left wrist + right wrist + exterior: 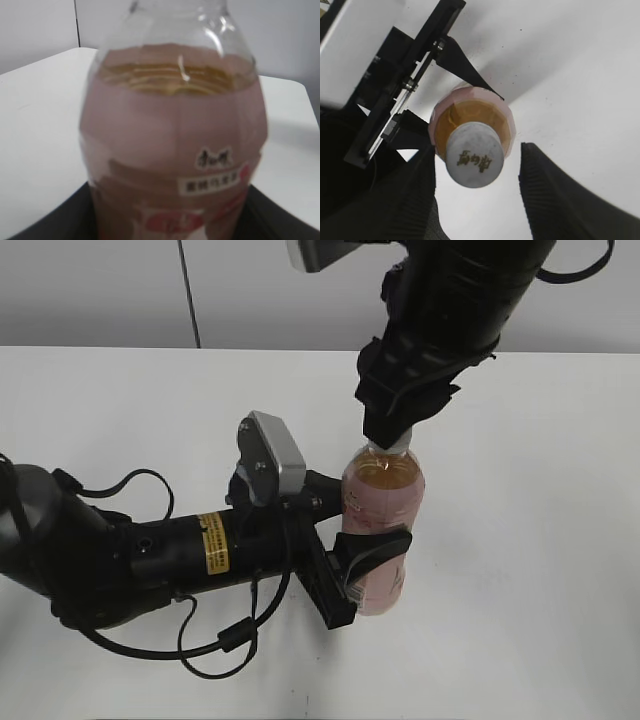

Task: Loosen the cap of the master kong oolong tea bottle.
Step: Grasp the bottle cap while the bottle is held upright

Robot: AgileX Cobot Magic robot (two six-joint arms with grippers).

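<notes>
Right up close, the master kong oolong tea bottle [175,145] stands upright on the white table [540,440], amber tea, pink label, left gripper [365,545] clamped around it. Grey cap [474,155] sits between the right gripper's [477,192] spread fingers, untouched.

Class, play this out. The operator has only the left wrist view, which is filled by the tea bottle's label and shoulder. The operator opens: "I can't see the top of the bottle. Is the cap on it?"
Observer: Yes. The right wrist view shows the cap seated on the bottle, with print on its top.
Operator: Is the other gripper on it?
Observer: The right gripper straddles the cap with its jaws open. There is a clear gap on one side.
Operator: Is my gripper holding the bottle?
Observer: In the exterior view the left gripper is closed around the label, and the bottle stands upright on the table.
</notes>
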